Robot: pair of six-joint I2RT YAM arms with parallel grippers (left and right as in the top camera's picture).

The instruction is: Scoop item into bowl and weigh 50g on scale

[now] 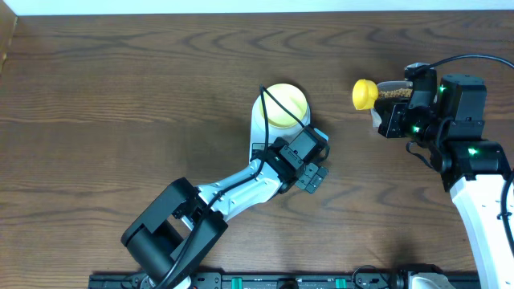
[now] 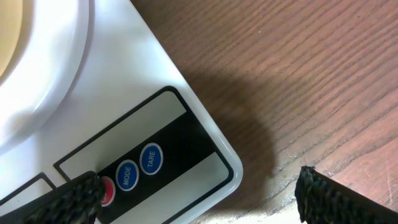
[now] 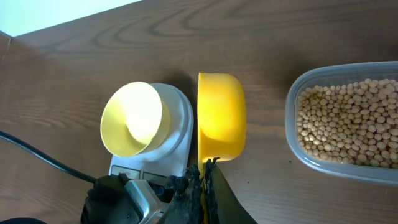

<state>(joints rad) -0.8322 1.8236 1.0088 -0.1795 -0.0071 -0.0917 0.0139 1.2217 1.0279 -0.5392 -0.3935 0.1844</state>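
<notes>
Bowl (image 3: 132,118) sat on scale (image 2: 155,118) | left fingers (image 2: 81,196) spread wide over its buttons (image 2: 140,167) | right fingers (image 3: 196,193) clamped yellow spoon (image 3: 221,115) between scale and tub (image 3: 292,118) of beans (image 3: 351,121)

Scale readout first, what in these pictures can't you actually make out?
Scale reading: no digits show in the left wrist view, where the panel runs off the lower left edge; the left arm covers it overhead.
Red button: half behind a left gripper finger; label unseen.
Tub of beans: cut by the right wrist view's right edge; mostly under the right arm overhead.
</notes>
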